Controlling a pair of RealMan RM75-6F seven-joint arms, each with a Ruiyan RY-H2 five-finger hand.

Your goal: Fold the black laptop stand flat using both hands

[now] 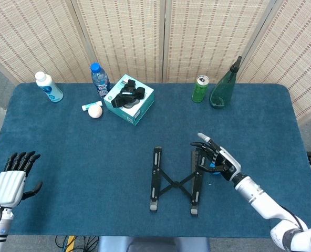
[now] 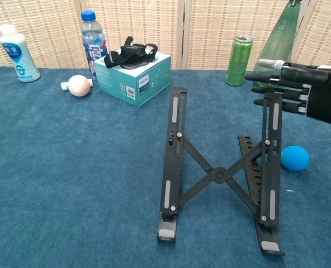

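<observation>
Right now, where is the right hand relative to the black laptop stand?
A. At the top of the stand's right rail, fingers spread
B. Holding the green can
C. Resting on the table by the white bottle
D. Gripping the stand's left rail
A: the right hand sits at the top end of the black laptop stand's right rail with fingers extended and apart; whether it touches the rail cannot be told.

bare carpet left of stand point(image 1: 175, 181), blue ball point(image 2: 294, 157) right
</observation>
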